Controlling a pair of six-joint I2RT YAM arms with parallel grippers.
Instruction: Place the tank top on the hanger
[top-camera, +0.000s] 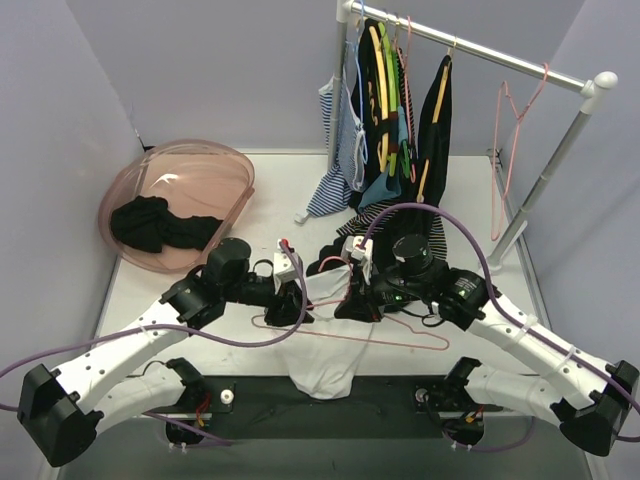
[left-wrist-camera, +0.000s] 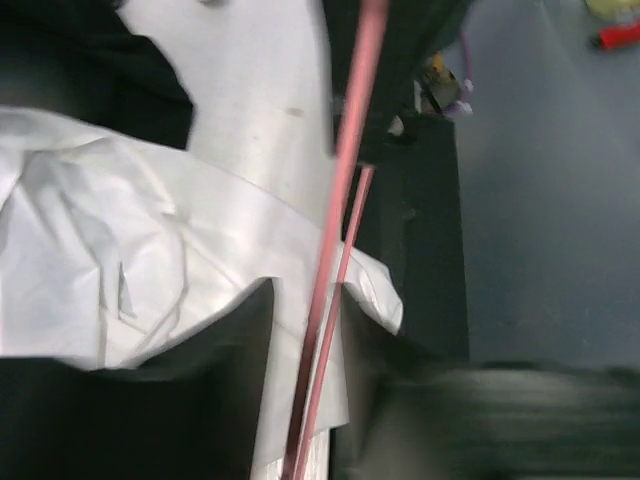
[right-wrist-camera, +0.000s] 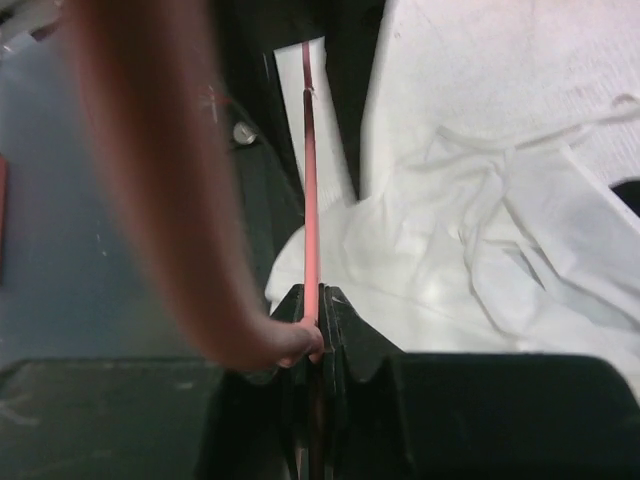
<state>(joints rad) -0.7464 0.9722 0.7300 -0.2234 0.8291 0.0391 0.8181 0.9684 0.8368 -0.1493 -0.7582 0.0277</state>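
A white table (top-camera: 280, 190) is seen under everything, smooth and flat. At the far right a shiny metal rail (top-camera: 470, 50) is set up, and soft clothes are hung on it: a blue-and-white striped top (top-camera: 335, 150) and black clothes (top-camera: 435, 120), with a yellow hanger (top-camera: 380, 90) and a green hanger (top-camera: 393, 80) among them. A spare pink hanger (top-camera: 495, 200) is hung alone, well apart from the rest. At the far left a round, see-through pink basket (top-camera: 190, 145) is placed, and a crumpled black garment (top-camera: 160, 225) is kept inside it. The tank top (top-camera: 325, 365) is spread in the middle at the near edge, between the two arms; it is thin, white and wrinkled, and its lower part is draped over the edge. The hanger (top-camera: 400, 344), a thin pink wire shape, is held up above the tank top, with its hook to the back. One wire is pinched tight by the right gripper (right-wrist-camera: 312, 300). The left gripper (left-wrist-camera: 305, 300) is held with its jaws apart, and the pink wires and white cloth are seen between them. The arms are crowded close together over the cloth.
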